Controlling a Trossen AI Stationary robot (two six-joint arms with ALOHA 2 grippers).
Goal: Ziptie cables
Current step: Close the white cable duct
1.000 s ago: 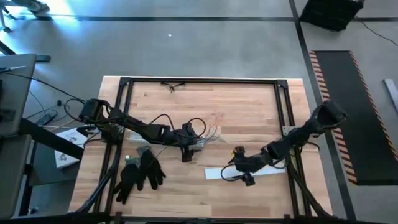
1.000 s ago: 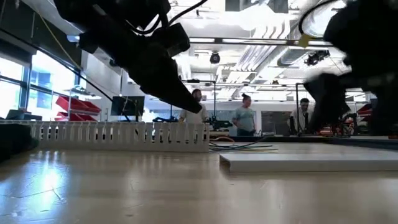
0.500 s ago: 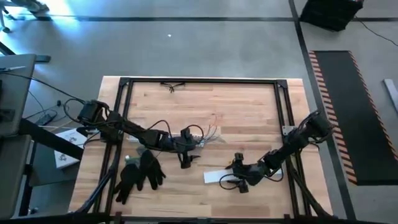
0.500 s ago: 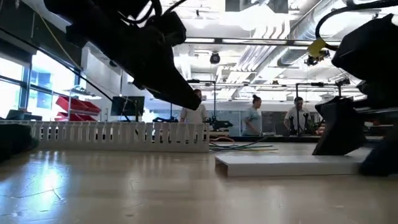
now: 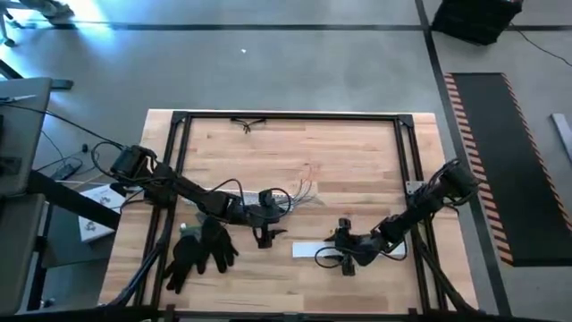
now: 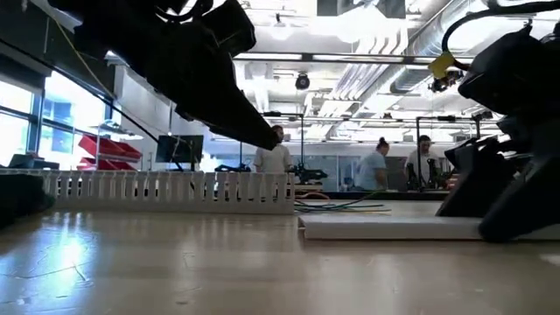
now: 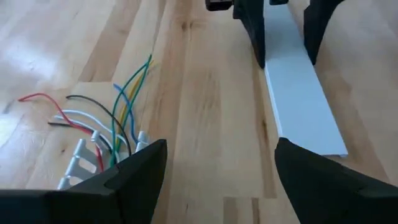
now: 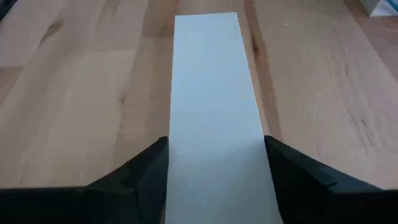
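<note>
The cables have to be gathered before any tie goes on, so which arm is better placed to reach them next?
Probably the left. Its tool hangs open just beside the cables fanning from the slotted channel. The right tool is busy, open astride the white strip, farther from them.

The table (image 5: 349,152) is pale, smooth planked wood with a slight sheen. The flat white strip (image 8: 211,112) looks matt plastic. The cables (image 7: 118,109) wear glossy coloured insulation.
</note>
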